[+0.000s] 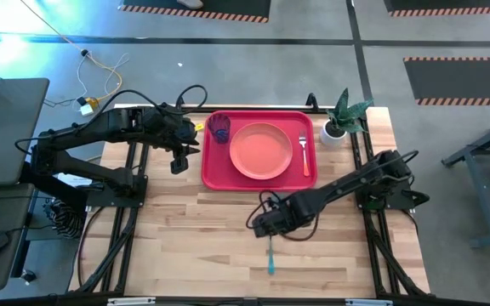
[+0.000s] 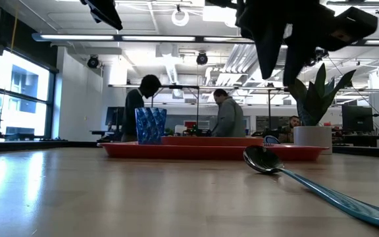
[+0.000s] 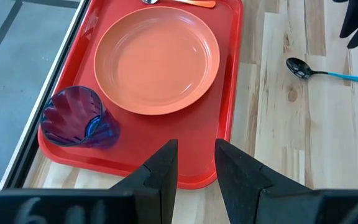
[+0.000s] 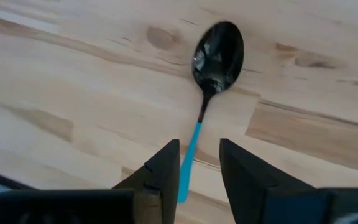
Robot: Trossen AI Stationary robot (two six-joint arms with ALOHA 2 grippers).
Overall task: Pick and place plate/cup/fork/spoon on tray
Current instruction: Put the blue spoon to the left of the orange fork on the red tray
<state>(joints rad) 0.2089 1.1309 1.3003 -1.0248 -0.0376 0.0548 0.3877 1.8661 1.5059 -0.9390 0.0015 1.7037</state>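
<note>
The red tray (image 1: 211, 174) lies at the table's far middle. On it stand the blue-purple cup (image 1: 219, 128) in its far left corner, the salmon plate (image 1: 261, 150) in the middle and the orange-handled fork (image 1: 304, 155) along its right side. The teal-handled spoon (image 1: 270, 257) lies on the bare wood nearer the front, its dark bowl (image 4: 218, 53) pointing toward the tray. My right gripper (image 4: 197, 149) is open and hovers over the spoon, a finger on either side of the handle (image 4: 191, 155), well above it in the low view (image 2: 275, 46). My left gripper (image 3: 194, 149) is open and empty beside the tray's left edge (image 1: 179, 161).
A white pot with a green plant (image 1: 337, 127) stands at the far right, next to the tray's right end. Bare wood lies to the left and right of the spoon (image 2: 262, 160). People show in the room behind the table.
</note>
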